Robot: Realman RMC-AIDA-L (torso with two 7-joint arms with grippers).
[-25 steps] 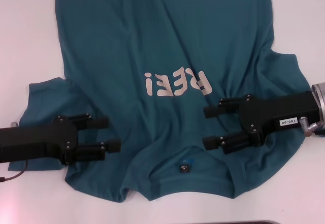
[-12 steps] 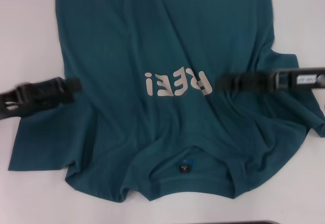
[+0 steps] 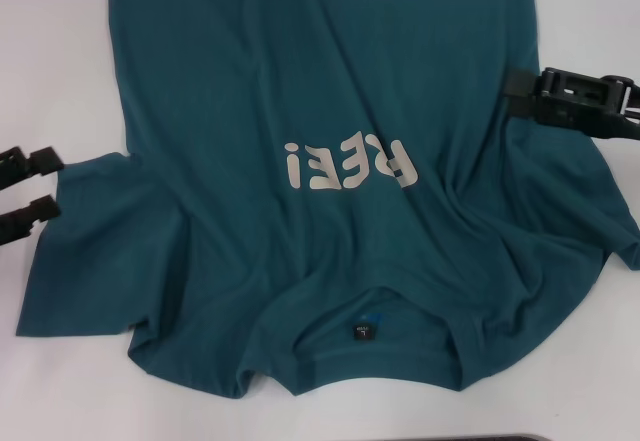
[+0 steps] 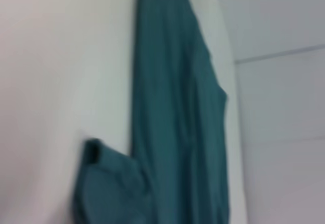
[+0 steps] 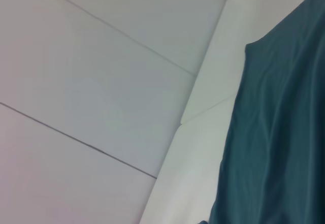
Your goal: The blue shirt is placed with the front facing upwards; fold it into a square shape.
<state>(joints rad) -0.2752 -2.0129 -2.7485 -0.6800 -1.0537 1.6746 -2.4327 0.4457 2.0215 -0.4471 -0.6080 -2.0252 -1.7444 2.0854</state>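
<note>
the blue shirt [image 3: 330, 161] lies face up on the white table [image 3: 60, 61], collar nearest us, lettering [image 3: 348, 164] upside down, wrinkled near both sleeves. our left gripper [image 3: 22, 194] sits at the left edge beside the sleeve, fingers apart, empty. our right gripper [image 3: 530, 96] is beside the right sleeve; we cannot tell its fingers' state.

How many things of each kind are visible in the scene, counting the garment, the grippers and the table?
Blue shirt: 1
Grippers: 2, the left gripper open at the shirt's left sleeve, the right gripper at the shirt's right edge
White table: 1
Total: 4
</note>
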